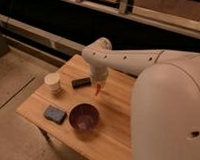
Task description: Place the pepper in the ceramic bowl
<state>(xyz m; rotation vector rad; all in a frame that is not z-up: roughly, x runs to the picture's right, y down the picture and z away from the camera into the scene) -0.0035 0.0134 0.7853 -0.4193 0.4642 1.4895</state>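
- Gripper [100, 84] hangs above the table [117, 113], at the end of the 1 white arm [129, 61] that reaches in from my right of view, pointing down.
- Its 2 fingers are clamped together on the pepper [98, 90], which I see as a small red-orange sliver sticking out below the tip.
- From this view the pepper looks lifted clear of the wood, though I cannot tell the gap for sure.
- I see the bowl [84, 118] nearer the camera than the pepper and a little to the left in view, near the table's front edge; the pepper is not over it, and the 2 are apart.
- Just beside the gripper, on its left in view, lies a dark block [81, 82] flat on the table; I cannot tell whether they touch.
- Further left stands 1 pale cup [53, 82], upright.
- At the front left corner lies a blue-grey sponge [54, 114], flat, just beside the bowl.
- Behind the table runs a dark wall with pale rails.
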